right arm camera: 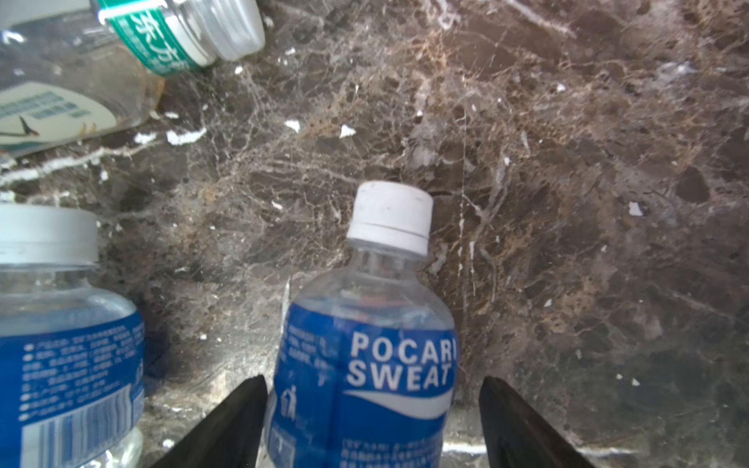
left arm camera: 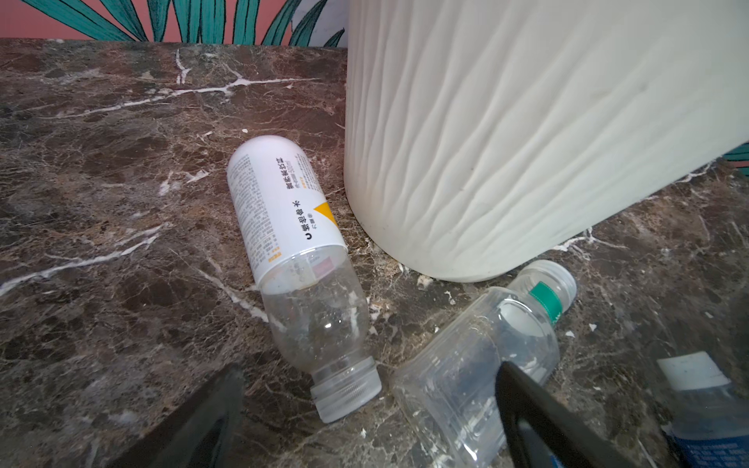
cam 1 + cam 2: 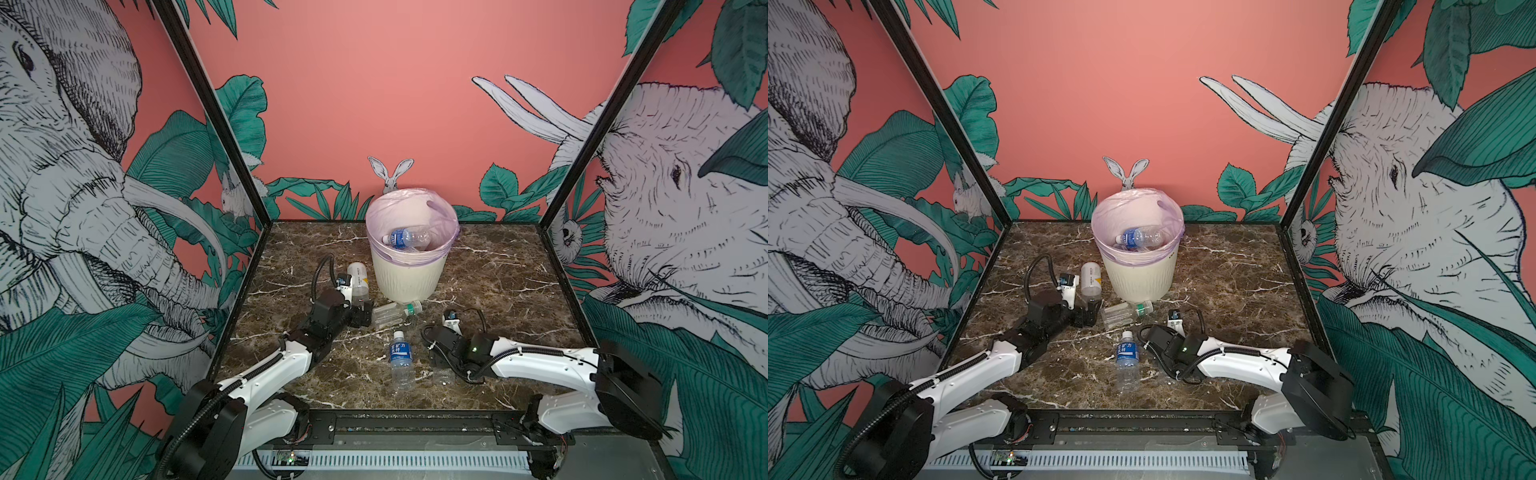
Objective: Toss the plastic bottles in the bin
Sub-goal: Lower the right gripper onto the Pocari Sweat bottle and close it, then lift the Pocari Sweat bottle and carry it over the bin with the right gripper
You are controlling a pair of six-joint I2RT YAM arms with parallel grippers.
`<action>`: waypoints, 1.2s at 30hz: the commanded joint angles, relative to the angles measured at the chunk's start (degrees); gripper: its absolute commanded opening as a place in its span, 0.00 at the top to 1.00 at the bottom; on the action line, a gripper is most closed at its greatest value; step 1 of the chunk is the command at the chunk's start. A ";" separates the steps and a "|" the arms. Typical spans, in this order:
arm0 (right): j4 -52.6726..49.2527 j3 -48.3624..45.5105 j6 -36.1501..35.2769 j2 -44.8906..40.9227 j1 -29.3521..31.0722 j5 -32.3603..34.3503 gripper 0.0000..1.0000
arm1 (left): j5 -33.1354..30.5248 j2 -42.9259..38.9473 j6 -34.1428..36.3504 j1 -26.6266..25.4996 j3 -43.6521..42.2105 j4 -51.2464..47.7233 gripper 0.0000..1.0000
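The cream ribbed bin (image 3: 409, 276) with its lilac liner stands at the back middle, and a blue-labelled bottle (image 3: 405, 237) lies inside. My left gripper (image 2: 371, 366) is open low over the table. The cap of a white-and-yellow bottle (image 2: 292, 227) lies between its fingers, and one finger overlaps a green-labelled bottle (image 2: 486, 356) beside the bin. My right gripper (image 1: 373, 381) is open around a blue Pocari Sweat bottle (image 1: 369, 348). One finger is against it, the other a little apart. Another blue-labelled bottle (image 3: 401, 359) lies between the arms.
The dark marble tabletop (image 3: 507, 282) is boxed in by patterned walls with black corner posts (image 3: 216, 112) on both sides. A black rail (image 3: 415, 424) runs along the front edge. The bottles on the table cluster in front of the bin.
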 commanded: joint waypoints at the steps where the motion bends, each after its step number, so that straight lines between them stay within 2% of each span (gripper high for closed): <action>1: 0.36 -0.17 -0.73 0.98 -0.26 -1.66 0.15 | -0.22 0.37 -0.53 0.34 0.19 0.75 0.03; 12: 4.61 -1.53 -1.33 5.04 -0.17 -5.17 0.24 | -0.11 0.36 -0.41 0.41 0.40 0.77 0.03; 21: 4.03 -2.39 -2.92 2.63 -0.17 -3.85 0.47 | -0.03 0.64 -0.56 0.41 0.36 0.95 0.03; 25: 3.45 -2.74 -4.33 0.34 -0.16 -2.60 0.49 | 0.26 0.95 -0.70 0.43 0.34 1.27 0.03; 30: 0.43 -2.59 -5.84 -3.88 0.05 2.21 0.49 | 0.32 1.41 -0.81 0.41 0.21 1.72 0.03; 36: 0.23 -3.91 -10.33 -15.22 1.50 9.14 0.49 | 0.55 2.10 -0.90 0.47 0.41 2.08 0.03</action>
